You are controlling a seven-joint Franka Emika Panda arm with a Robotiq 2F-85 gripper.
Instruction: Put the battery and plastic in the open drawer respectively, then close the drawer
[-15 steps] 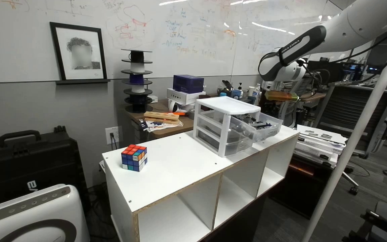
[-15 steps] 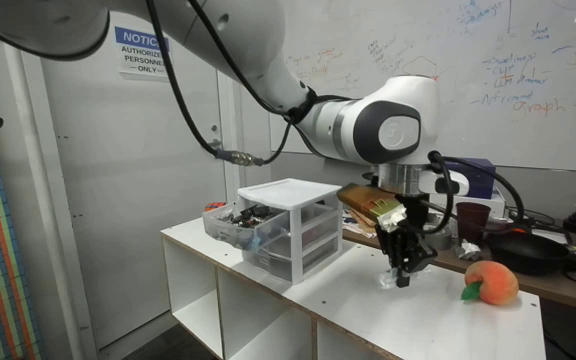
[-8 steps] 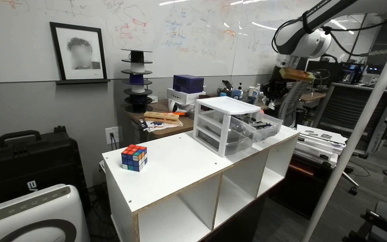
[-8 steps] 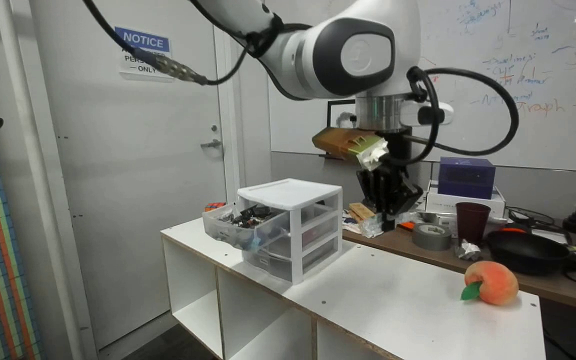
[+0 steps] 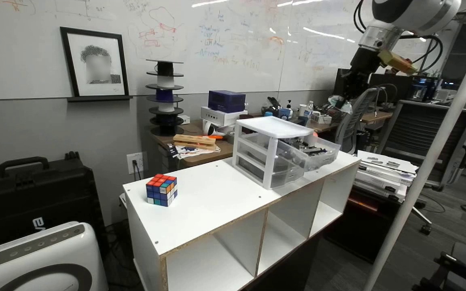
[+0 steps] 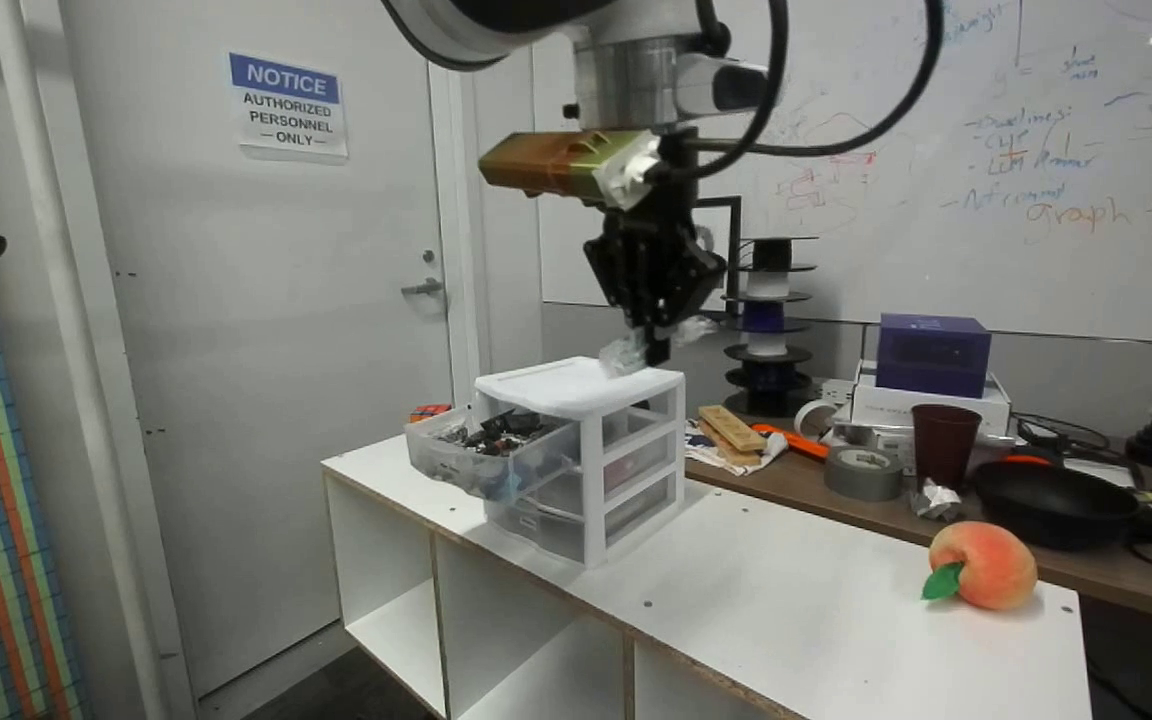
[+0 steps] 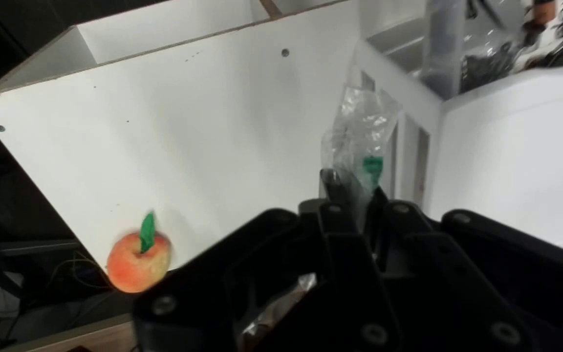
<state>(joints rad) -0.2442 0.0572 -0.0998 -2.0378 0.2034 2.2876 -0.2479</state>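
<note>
My gripper (image 6: 652, 345) is shut on a clear crinkled plastic piece (image 6: 620, 356), which sticks out on both sides of the fingers. In the wrist view, the plastic (image 7: 362, 117) has a green patch and hangs from the fingertips (image 7: 352, 190), in front of the drawer unit's side. The gripper (image 5: 341, 103) is raised above the shelf top in both exterior views. The frosted drawer (image 6: 451, 462) is pulled out of the three-tier unit (image 6: 576, 385) and holds dark small items; it also shows in another exterior view (image 5: 328, 153). I cannot make out a battery.
The unit stands on a white cubby shelf (image 6: 786, 610). A peach (image 6: 984, 565) lies at one end of the shelf, and a Rubik's cube (image 5: 162, 189) at the other. A desk behind holds tape (image 6: 864, 472), a cup (image 6: 944, 440) and a pan (image 6: 1056, 500).
My gripper has risen from near the shelf top and moved sideways toward the drawer unit, carrying the plastic. The drawer, unit, peach and cube have not moved.
</note>
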